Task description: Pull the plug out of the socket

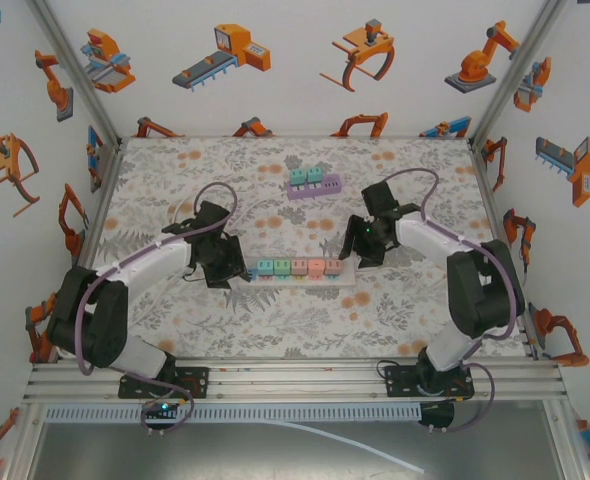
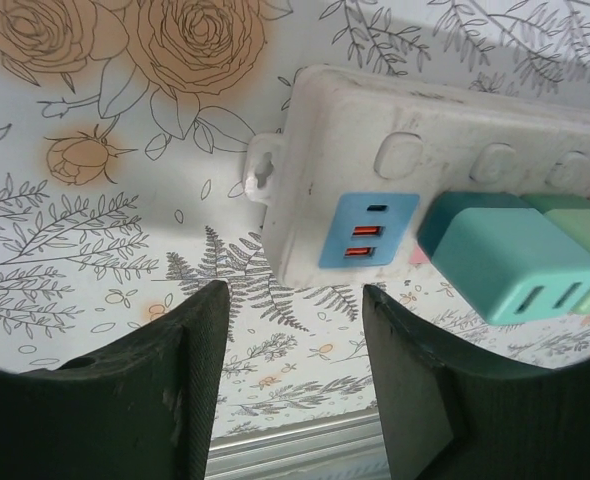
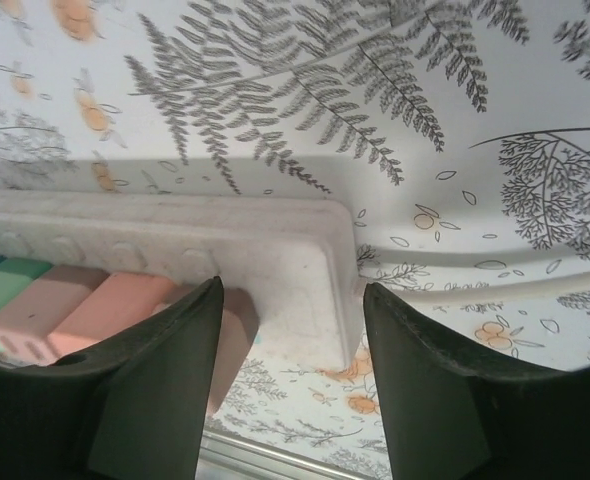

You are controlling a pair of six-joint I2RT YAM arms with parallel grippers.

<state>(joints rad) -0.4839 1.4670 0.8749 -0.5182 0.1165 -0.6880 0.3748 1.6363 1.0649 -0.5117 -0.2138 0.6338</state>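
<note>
A white power strip (image 1: 300,270) lies across the middle of the table with several pastel plugs in a row on it. My left gripper (image 1: 237,272) is open at the strip's left end (image 2: 325,150), beside the blue USB panel (image 2: 368,230) and a teal plug (image 2: 510,262). My right gripper (image 1: 356,254) is open at the strip's right end (image 3: 285,270), fingers (image 3: 165,390) straddling that end next to a salmon plug (image 3: 110,310). Nothing is held.
A purple socket block (image 1: 314,184) with teal and green plugs stands further back. The strip's white cable (image 3: 475,288) runs off to the right. Aluminium rails (image 1: 295,378) bound the near edge, and printed walls enclose the table.
</note>
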